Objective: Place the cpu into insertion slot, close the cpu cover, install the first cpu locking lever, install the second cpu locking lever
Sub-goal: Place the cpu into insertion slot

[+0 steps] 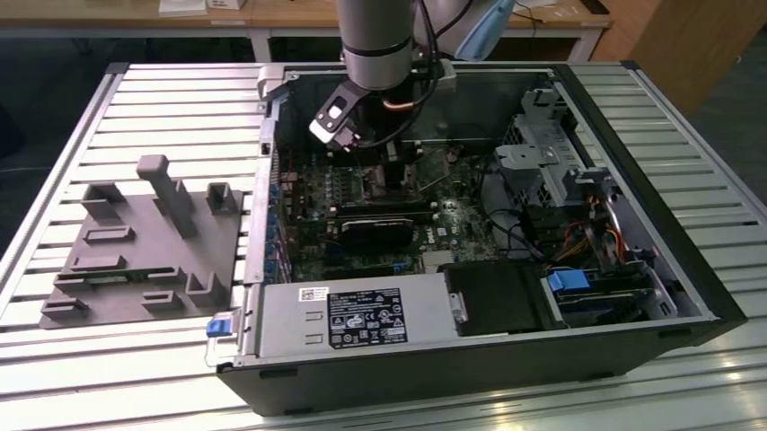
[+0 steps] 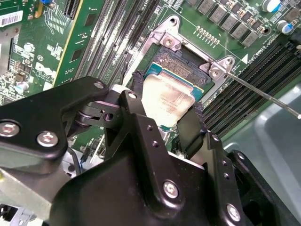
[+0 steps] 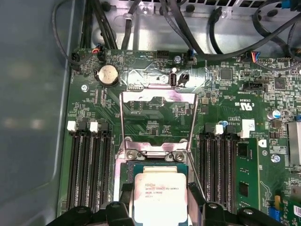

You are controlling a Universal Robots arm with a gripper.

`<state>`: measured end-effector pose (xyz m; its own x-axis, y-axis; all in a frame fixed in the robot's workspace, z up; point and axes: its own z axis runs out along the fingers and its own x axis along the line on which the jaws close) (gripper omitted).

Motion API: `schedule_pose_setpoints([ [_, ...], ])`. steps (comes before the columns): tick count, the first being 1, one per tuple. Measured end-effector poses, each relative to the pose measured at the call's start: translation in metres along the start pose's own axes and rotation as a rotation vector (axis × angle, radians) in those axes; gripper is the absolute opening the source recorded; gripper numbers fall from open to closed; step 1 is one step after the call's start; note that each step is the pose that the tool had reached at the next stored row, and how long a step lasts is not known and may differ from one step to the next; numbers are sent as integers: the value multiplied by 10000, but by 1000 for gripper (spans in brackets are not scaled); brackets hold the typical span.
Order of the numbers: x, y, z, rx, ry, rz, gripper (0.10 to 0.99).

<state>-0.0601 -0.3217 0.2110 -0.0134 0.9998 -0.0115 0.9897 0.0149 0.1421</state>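
My gripper is shut on the cpu, a small square chip with a silvery top, one black finger on each of two opposite edges. The chip sits low over the insertion slot, whose dark centre shows beyond it; I cannot tell whether it is seated. In the first wrist view the cpu lies between the fingers, and the cpu cover, a thin silvery frame, stands swung open beyond the slot. A thin metal lever rod sticks out beside the slot. In the exterior view the gripper reaches down into the open case.
Black memory slots flank the socket on both sides. Cables run along the board's far edge. A grey power-supply box, a black block and a drive cage crowd the case. A grey fixture sits on the slatted table.
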Motion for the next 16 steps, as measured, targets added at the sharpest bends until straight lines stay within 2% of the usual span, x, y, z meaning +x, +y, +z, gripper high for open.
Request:
schedule_pose_setpoints([
  [6, 11, -15, 56, 0, -1, 1, 537],
  [16, 31, -34, 91, 0, -1, 1, 537],
])
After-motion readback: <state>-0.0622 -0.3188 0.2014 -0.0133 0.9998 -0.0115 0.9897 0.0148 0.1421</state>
